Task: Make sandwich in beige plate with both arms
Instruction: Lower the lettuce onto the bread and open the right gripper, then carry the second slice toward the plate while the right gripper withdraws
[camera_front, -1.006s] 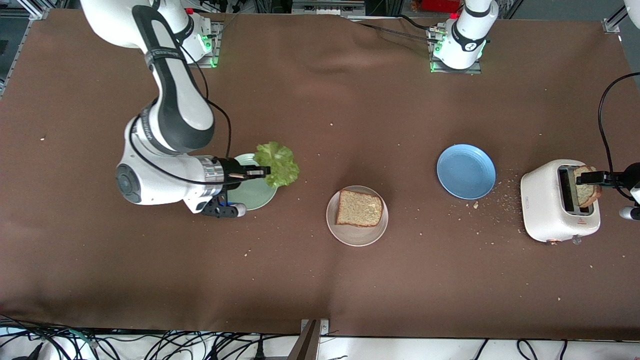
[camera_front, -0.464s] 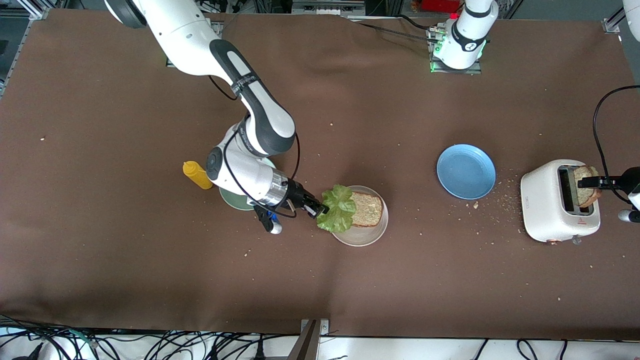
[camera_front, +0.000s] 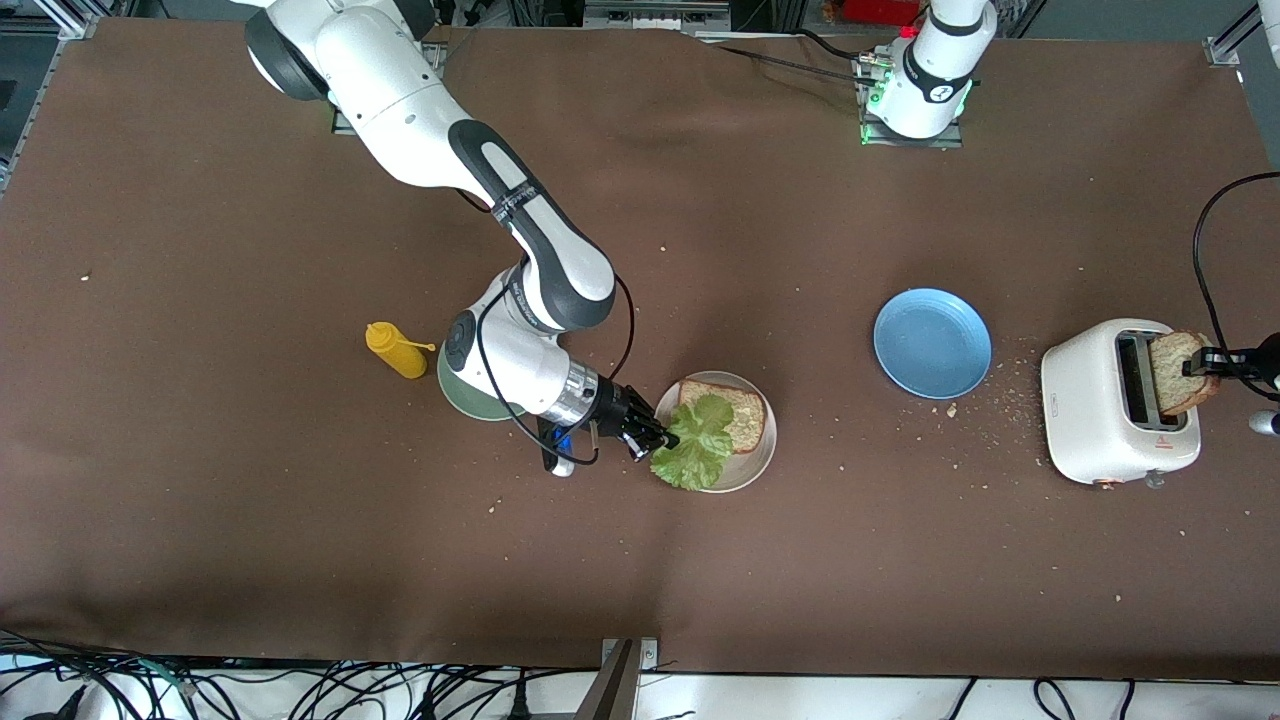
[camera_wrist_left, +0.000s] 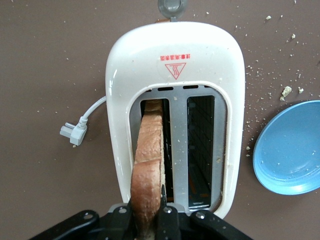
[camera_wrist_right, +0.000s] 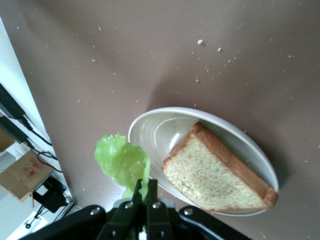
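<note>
The beige plate (camera_front: 745, 466) sits mid-table with one brown bread slice (camera_front: 738, 412) on it; both also show in the right wrist view, plate (camera_wrist_right: 155, 127) and slice (camera_wrist_right: 212, 175). My right gripper (camera_front: 662, 439) is shut on a ruffled green lettuce leaf (camera_front: 698, 445) and holds it over the plate's edge toward the right arm's end, overlapping the slice; in the right wrist view my gripper (camera_wrist_right: 146, 192) pinches the leaf (camera_wrist_right: 122, 161). My left gripper (camera_front: 1208, 360) is shut on a second bread slice (camera_front: 1172, 372) standing in the white toaster (camera_front: 1095, 415); the left wrist view shows my gripper (camera_wrist_left: 148, 207) on the slice (camera_wrist_left: 148, 165) in a toaster (camera_wrist_left: 175, 55) slot.
A blue plate (camera_front: 932, 342) lies between the beige plate and the toaster. A mint-green plate (camera_front: 462, 398) and a yellow squeeze bottle (camera_front: 396, 350) sit toward the right arm's end. Crumbs are scattered round the toaster, and its plug (camera_wrist_left: 73, 132) lies on the brown cloth.
My right gripper has carried the lettuce from over the mint-green plate to over the beige plate, where it now overlaps the bread. My left gripper has moved down and closed on its slice in the toaster.
</note>
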